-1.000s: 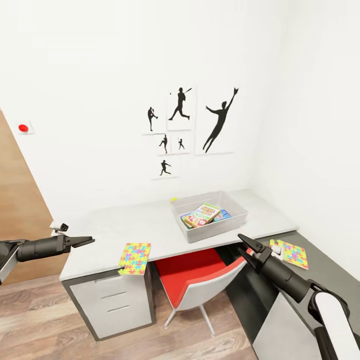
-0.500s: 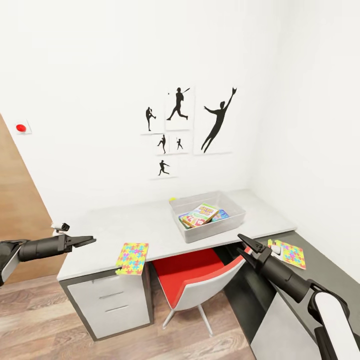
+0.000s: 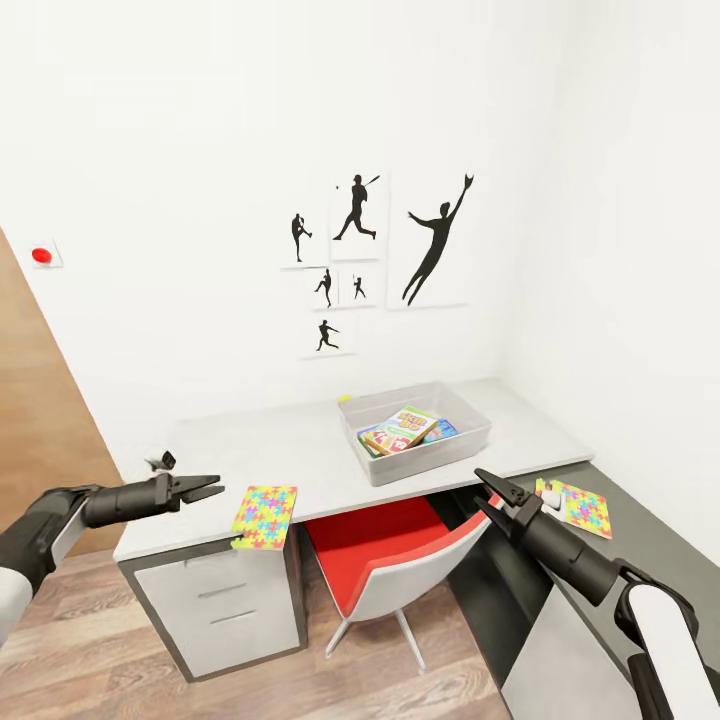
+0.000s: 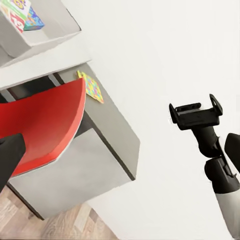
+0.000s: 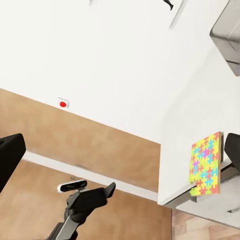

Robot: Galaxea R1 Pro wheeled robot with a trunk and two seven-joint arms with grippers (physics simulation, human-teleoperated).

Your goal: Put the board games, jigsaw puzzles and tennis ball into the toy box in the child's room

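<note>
The toy box stands on the table near the back right, with board games stacked inside. A sliver of the tennis ball peeks from behind its far left corner. One jigsaw puzzle lies at the table's front edge, slightly overhanging. Another jigsaw puzzle rests on the lower dark side desk. My left gripper is open and empty, just left of the front puzzle. My right gripper is open and empty, between the bin and the side-desk puzzle.
A red and white chair is tucked under the table between the drawer unit and the dark side desk. White walls close the back and right. Wood floor lies in front, a brown panel at left.
My left arm has reached forward and to the right, its open gripper now close to the front jigsaw puzzle. The right arm has held still. The view shifted slightly at first.
</note>
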